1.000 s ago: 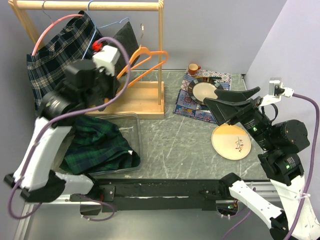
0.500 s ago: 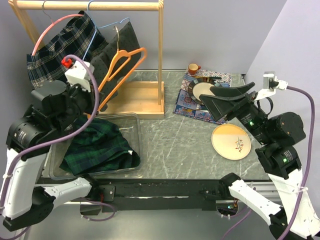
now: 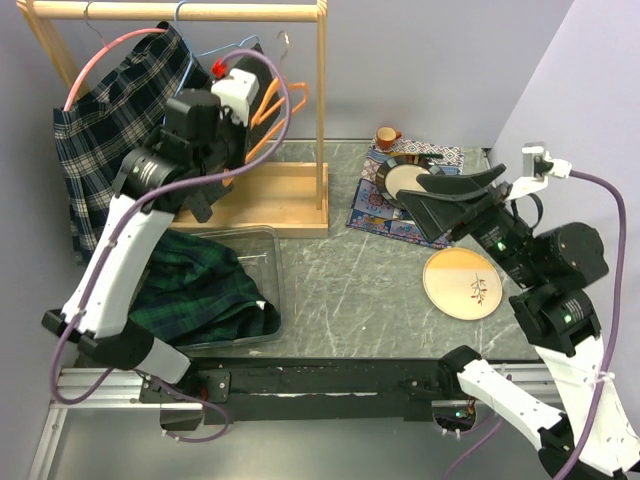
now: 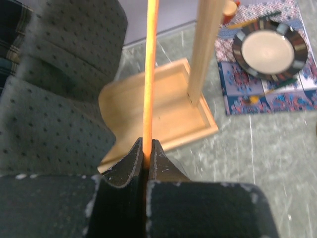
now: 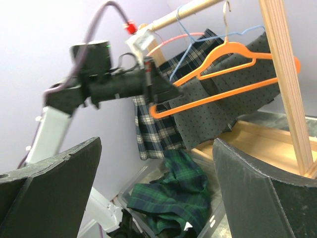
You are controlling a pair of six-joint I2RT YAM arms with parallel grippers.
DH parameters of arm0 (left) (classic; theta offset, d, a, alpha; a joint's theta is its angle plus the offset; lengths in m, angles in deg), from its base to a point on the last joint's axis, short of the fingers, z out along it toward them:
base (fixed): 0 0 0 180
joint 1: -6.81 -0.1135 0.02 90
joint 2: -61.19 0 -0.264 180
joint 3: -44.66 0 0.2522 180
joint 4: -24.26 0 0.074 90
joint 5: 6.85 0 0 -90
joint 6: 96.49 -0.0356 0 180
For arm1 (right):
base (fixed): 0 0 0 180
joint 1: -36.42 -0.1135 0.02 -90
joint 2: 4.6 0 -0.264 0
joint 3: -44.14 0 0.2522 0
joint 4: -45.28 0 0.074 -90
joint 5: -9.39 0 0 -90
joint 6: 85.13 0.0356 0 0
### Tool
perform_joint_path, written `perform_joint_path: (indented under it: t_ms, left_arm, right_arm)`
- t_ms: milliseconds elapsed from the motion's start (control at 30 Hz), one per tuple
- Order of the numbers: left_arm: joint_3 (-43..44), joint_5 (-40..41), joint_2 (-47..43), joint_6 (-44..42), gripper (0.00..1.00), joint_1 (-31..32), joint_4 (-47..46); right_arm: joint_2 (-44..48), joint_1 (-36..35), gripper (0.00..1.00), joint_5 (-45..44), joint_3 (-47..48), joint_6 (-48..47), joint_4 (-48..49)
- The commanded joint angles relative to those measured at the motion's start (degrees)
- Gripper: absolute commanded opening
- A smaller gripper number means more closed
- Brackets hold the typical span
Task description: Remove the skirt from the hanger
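Green plaid skirt [image 3: 200, 290] off hanger, bunched in clear bin [image 3: 272, 250], one corner at bin's near right edge. Orange hanger [image 5: 223, 91] bare, hook near rail of wooden rack [image 3: 322, 110], just beside grey dotted skirt [image 4: 54, 99]. Left gripper [image 4: 145, 146] pinched tight on hanger's thin bar. Left arm reaches high toward rack. Bare table [image 3: 350, 290] between bin and yellow plate [image 3: 462, 283]. Right gripper [image 3: 445, 195] spread wide, holds nothing, up in air over dark-rim plate [image 3: 400, 182], pointing toward rack.
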Motion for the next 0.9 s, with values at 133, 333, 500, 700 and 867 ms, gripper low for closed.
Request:
perform_joint_path:
  t_ms: [133, 333, 500, 700, 867]
  left_arm:
    - [1.6, -10.2, -2.4, -1.7, 0.01, -4.7, -13.3]
    - [-1.2, -13.4, -5.0, -1.9, 0.01, -4.7, -14.9]
    - [-1.3, -12.8, -4.5, -4.3, 0.01, -6.1, -16.4]
    - [0.1, -18.6, 0.3, -3.0, 0.01, -10.6, -17.8]
    - [-2.2, -22.6, 2.7, -0.4, 0.01, -11.8, -20.0]
  right_arm:
    - [0.4, 0.0, 1.00, 0.5, -1.4, 0.6, 3.2]
    - [0.4, 0.0, 1.00, 0.3, -2.1, 0.2, 4.0]
    - [-0.2, 0.0, 1.00, 0.8, -2.3, 0.6, 4.7]
    - [0.5, 0.0, 1.00, 1.0, -3.1, 1.4, 5.7]
    - [1.0, 0.0, 1.00, 0.3, -3.5, 1.0, 5.5]
